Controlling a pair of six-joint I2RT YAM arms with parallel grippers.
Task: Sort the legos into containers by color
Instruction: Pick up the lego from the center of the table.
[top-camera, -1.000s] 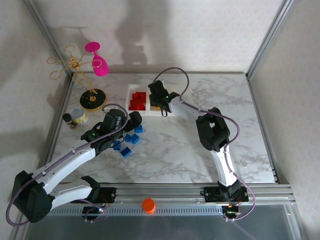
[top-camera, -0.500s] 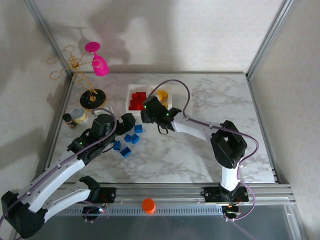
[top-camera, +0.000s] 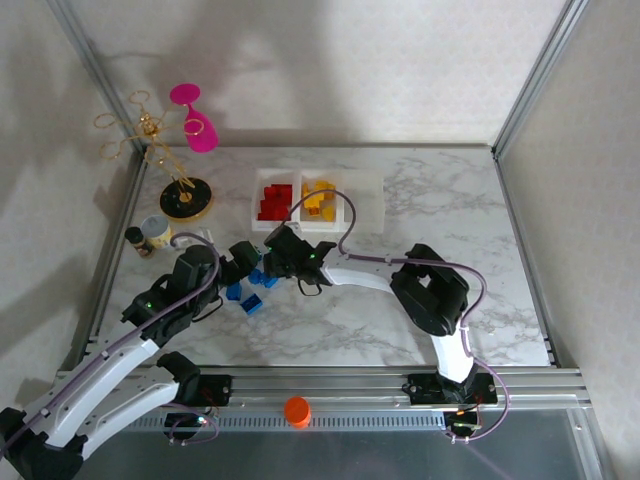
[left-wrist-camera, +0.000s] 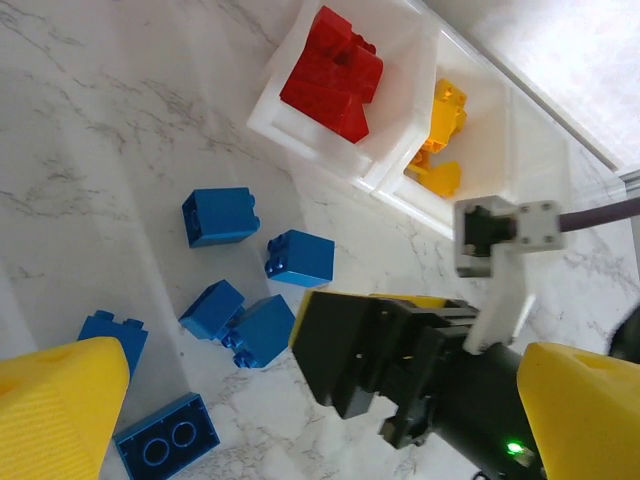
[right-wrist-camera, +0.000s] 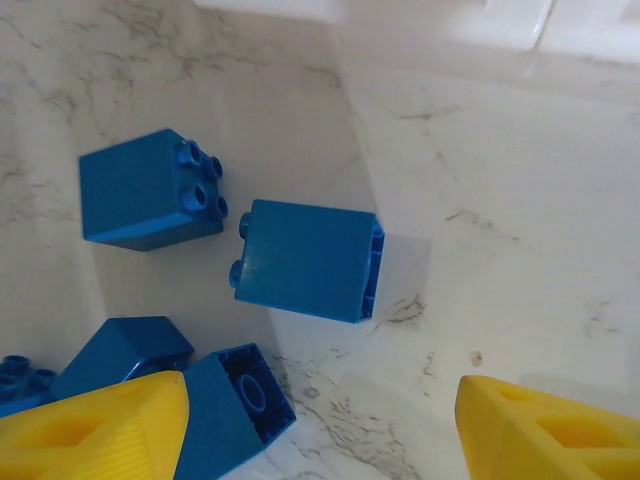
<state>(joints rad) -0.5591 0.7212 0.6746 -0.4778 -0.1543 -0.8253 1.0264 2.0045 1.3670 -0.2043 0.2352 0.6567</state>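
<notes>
Right jaws: I see the right gripper (right-wrist-camera: 320, 400) with its two yellow fingers (right-wrist-camera: 100, 420) far apart. Nothing is between them.
Left jaws: the left gripper (left-wrist-camera: 320, 400) is wide apart too and holds nothing.
Why they are there: the right gripper hangs low over the loose blue bricks (top-camera: 250, 303). I think this is so it can drop onto one. The left gripper sits just beside it at the same pile, and I think it is waiting its turn.
Closest brick: one blue brick (right-wrist-camera: 308, 260) lies on its side on the table (top-camera: 350, 330), just ahead of the right fingers. It touches no other brick.
Which way it points: in the right wrist view its bumps face left and its hollow end faces right. So its long way runs left to right, the same line the fingers close along.
My guess: a quarter turn of the wrist would let the fingers press on flat sides.
Bins: the bins (top-camera: 362, 205) sit near, past the pile. Red bricks (top-camera: 275, 200) fill one and yellow bricks (top-camera: 318, 197) the next. The last looks empty, so I think blue goes there.
</notes>
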